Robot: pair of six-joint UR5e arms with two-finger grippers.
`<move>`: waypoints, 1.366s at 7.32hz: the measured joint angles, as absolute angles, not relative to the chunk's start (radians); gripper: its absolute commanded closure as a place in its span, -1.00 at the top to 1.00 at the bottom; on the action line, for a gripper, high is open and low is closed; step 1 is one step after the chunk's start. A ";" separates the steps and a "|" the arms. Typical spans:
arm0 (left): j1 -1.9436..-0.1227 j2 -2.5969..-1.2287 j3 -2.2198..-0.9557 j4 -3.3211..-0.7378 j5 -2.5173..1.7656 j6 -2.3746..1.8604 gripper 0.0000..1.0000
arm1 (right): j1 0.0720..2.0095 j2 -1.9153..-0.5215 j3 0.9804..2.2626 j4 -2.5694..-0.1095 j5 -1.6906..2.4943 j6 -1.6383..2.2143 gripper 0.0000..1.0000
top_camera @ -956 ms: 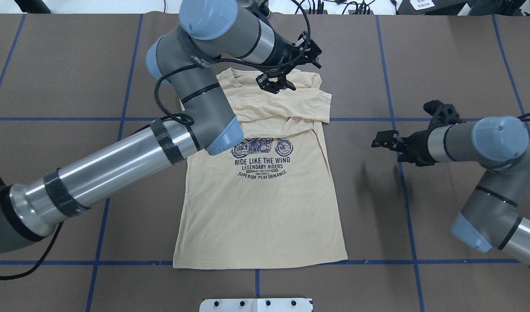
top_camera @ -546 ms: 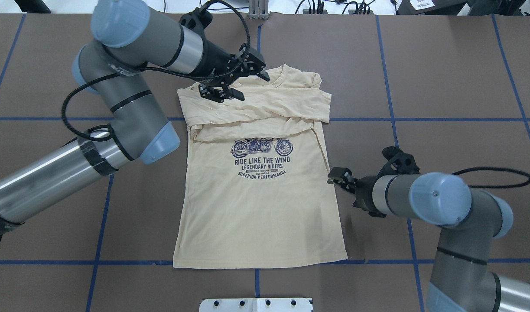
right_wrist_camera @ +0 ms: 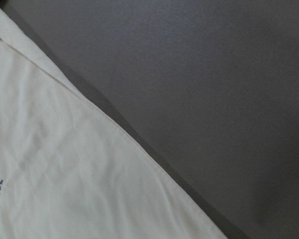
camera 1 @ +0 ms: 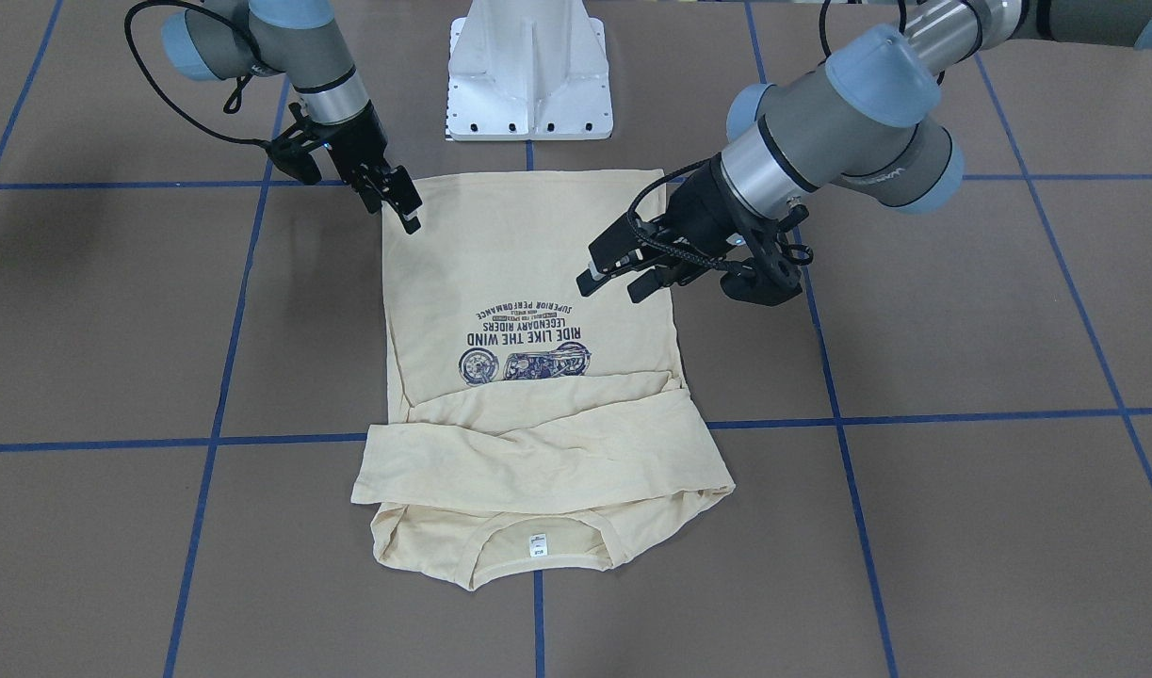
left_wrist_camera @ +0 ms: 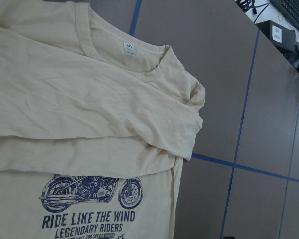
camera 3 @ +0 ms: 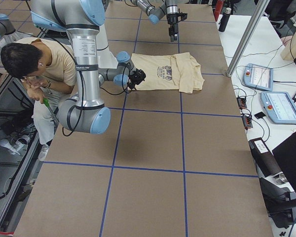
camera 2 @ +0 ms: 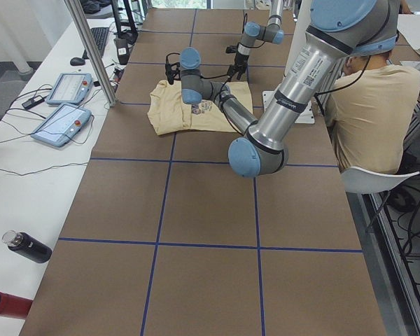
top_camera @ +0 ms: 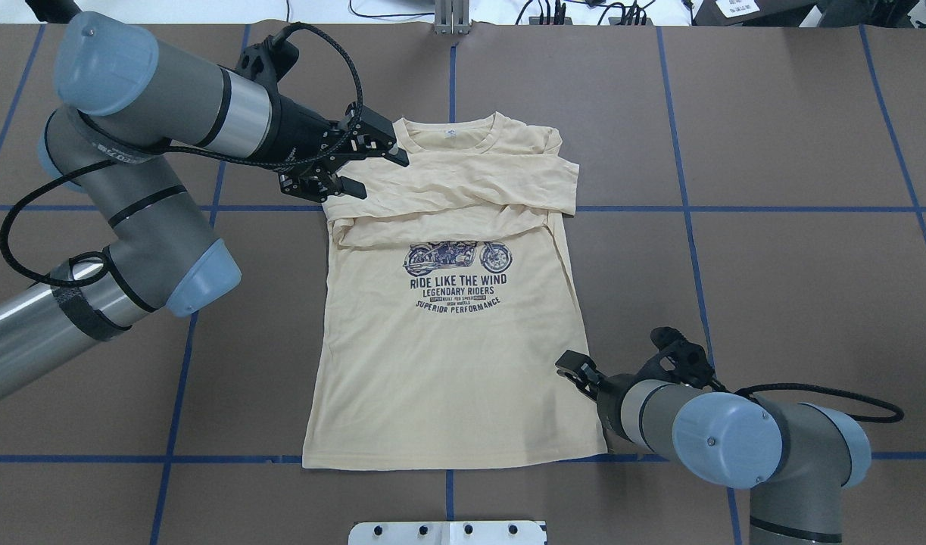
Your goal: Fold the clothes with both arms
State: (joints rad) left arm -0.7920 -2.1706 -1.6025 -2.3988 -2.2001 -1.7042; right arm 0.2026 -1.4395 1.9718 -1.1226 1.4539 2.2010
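Because the T-shirt point(top_camera: 447, 363) appears thin, light and limp, pinch its edges: left gripper point(top_camera: 379, 176), jaws spread, at the shoulder; right gripper point(top_camera: 572, 369), also open, beside the lower side seam.

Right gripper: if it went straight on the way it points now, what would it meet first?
Likely the T-shirt, at its side edge near the hem: the right gripper angles toward it, and its wrist view shows that edge ahead. Its height is unclear.

Brown table point(top_camera: 773, 113) here, gridded in blue tape point(top_camera: 811, 208). The cream T-shirt point(top_camera: 447, 378) lies flat on it, sleeves folded across the chest. A white pedestal base point(camera 1: 530, 71) sits at the edge.
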 measured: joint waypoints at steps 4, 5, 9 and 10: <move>-0.788 -2.165 -1.603 -2.399 -2.200 -1.707 0.70 | 0.141 -1.446 2.050 -1.289 1.448 2.248 0.77; -0.788 -2.165 -1.603 -2.399 -2.200 -1.707 0.73 | 0.133 -1.449 2.055 -1.296 1.449 2.263 0.77; -0.787 -2.163 -1.605 -2.401 -2.199 -1.705 0.76 | 0.124 -1.452 2.055 -1.301 1.451 2.276 0.72; -0.787 -2.163 -1.606 -2.401 -2.199 -1.704 0.77 | 0.120 -1.453 2.054 -1.302 1.451 2.276 0.70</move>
